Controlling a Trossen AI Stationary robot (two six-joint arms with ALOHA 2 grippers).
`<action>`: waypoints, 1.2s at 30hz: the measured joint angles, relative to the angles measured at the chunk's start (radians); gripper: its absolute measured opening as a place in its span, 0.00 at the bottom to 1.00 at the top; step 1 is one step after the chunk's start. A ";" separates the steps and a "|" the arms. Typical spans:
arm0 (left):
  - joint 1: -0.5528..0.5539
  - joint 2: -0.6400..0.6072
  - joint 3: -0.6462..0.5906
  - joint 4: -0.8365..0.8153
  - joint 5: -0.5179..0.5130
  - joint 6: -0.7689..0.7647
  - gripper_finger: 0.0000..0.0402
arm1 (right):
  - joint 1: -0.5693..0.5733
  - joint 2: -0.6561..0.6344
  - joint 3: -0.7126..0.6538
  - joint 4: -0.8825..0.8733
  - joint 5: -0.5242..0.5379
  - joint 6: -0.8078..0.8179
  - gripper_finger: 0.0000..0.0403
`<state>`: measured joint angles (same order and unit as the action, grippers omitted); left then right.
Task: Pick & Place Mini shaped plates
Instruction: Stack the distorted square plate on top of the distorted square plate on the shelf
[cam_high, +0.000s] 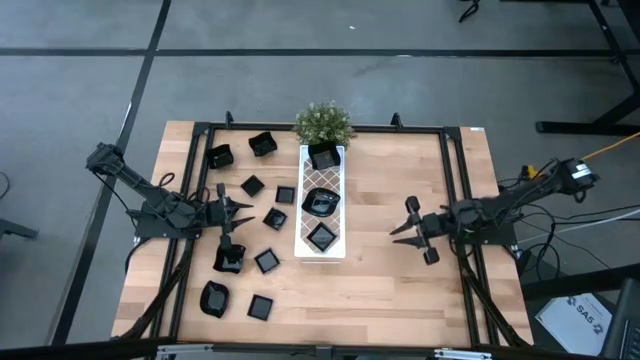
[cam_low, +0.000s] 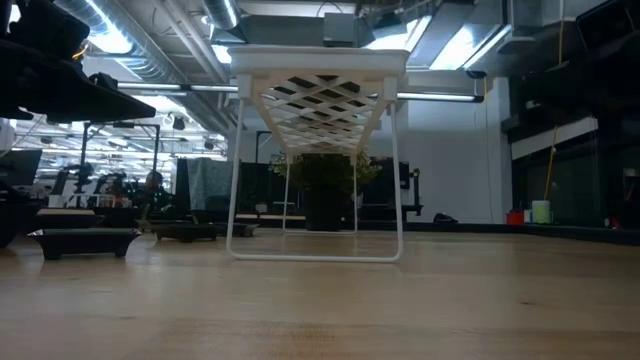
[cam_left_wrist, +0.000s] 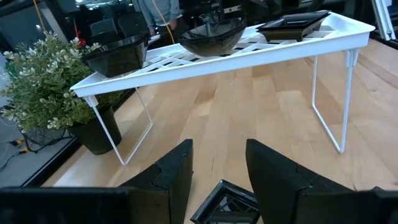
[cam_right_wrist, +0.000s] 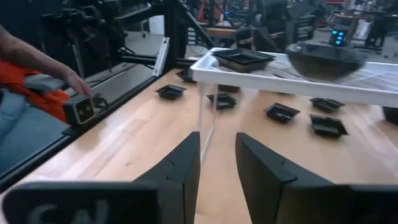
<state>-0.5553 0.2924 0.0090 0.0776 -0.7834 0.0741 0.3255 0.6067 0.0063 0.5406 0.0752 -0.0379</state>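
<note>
A long white lattice tray (cam_high: 307, 222) on wire legs stands mid-table and carries three black mini plates (cam_high: 321, 202). Several more black plates (cam_high: 267, 261) lie flat on the wood to its left. My left gripper (cam_high: 240, 215) hovers among them, open and pointing at the tray, nothing between its fingers (cam_left_wrist: 219, 162); one plate (cam_left_wrist: 227, 202) lies on the table just below and ahead of them. My right gripper (cam_high: 405, 220) is right of the tray, level and pointing at it, open with nothing between its fingers (cam_right_wrist: 217, 152).
A small green potted plant (cam_high: 323, 122) stands at the tray's far end. A black frame (cam_high: 200, 128) runs round the table. A person's hand (cam_right_wrist: 74, 81) shows beyond the table's edge in the right wrist view. Bare wood (cam_high: 400, 280) lies right of the tray.
</note>
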 joint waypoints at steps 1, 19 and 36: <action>0.000 0.000 0.000 0.000 0.000 0.000 0.36 | -0.010 -0.022 0.000 -0.023 0.000 -0.001 0.25; 0.000 0.000 0.000 0.000 0.000 0.000 0.36 | -0.168 -0.475 0.000 -0.313 0.003 -0.083 0.25; 0.000 0.000 0.000 0.002 0.000 -0.006 0.36 | -0.320 -0.605 0.001 -0.454 -0.007 -0.147 0.25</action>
<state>-0.5552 0.2923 0.0086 0.0793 -0.7834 0.0678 0.0051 0.0013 0.0074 0.0863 0.0677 -0.1844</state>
